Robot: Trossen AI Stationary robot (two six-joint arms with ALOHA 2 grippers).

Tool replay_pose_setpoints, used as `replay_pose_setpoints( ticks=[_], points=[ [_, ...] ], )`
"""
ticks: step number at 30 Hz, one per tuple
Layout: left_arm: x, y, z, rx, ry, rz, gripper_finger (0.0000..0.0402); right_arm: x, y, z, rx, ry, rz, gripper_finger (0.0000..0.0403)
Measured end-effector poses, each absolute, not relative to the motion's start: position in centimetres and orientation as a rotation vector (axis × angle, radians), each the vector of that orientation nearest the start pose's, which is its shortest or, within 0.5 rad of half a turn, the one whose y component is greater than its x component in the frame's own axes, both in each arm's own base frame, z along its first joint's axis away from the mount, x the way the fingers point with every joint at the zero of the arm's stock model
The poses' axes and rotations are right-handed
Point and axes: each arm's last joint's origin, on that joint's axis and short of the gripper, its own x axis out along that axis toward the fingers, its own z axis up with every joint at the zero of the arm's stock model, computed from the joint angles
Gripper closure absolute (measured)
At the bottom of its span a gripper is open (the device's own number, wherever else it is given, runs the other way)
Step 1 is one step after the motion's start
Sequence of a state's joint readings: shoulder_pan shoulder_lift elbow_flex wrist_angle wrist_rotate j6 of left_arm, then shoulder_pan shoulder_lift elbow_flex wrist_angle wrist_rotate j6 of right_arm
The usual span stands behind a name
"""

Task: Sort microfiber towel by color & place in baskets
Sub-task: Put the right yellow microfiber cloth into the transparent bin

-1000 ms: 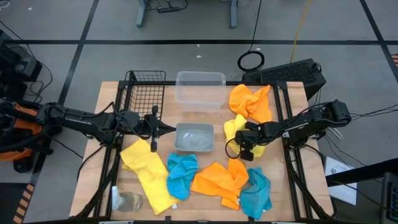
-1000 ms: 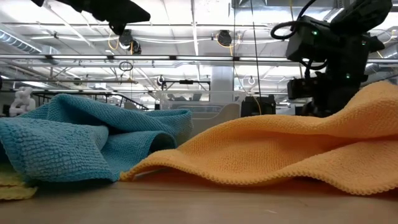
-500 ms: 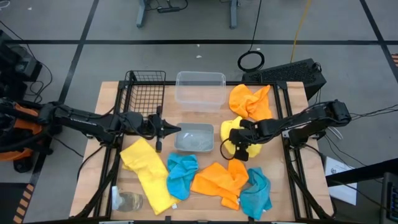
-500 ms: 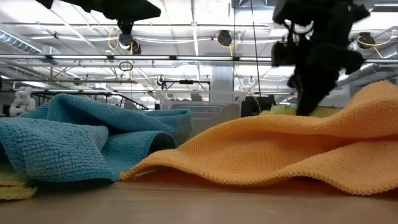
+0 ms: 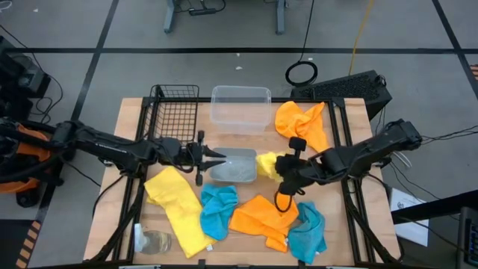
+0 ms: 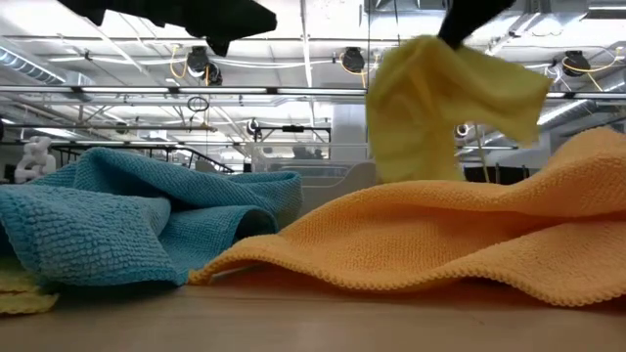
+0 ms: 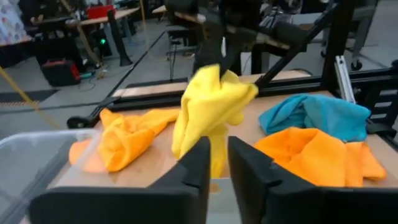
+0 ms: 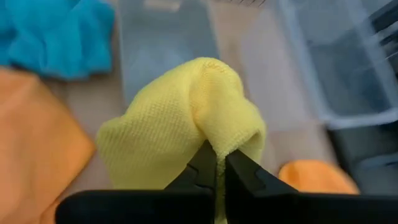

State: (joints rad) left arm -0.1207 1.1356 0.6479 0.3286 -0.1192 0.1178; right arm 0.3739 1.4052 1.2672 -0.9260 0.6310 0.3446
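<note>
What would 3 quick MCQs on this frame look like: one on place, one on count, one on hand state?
1. Where is the lifted yellow towel?
A. in the black wire basket
B. in the air beside the grey tray
C. flat on the table

2. How many orange towels show from above?
A. one
B. two
C. four

3. What is the right hand doing?
A. shut on the yellow towel
B. open, empty
C. holding the glass cup

Key:
1 B: the yellow towel hangs next to the grey tray, clear of the table in the low view.
2 B: one orange towel at the back, another in front.
3 A: the right hand pinches the towel's fold.
</note>
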Motion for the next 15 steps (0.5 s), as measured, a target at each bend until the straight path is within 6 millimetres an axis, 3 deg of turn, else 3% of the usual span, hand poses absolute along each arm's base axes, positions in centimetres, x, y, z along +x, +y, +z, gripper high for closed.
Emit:
replay_pose_setpoints(
  ticks=[8,15],
  points=[
    [25.9,-2.8,26.5,0.129,0.072,-0.017,0.0230,25.7,10.5,33.0,-0.419,0.634,-0.548,0.0403],
    [27.1,-3.0,25.8,0.232,0.033,-0.017,0.0186,26.4,12.3,34.9,-0.466,0.439,-0.584,0.0403]
  ],
)
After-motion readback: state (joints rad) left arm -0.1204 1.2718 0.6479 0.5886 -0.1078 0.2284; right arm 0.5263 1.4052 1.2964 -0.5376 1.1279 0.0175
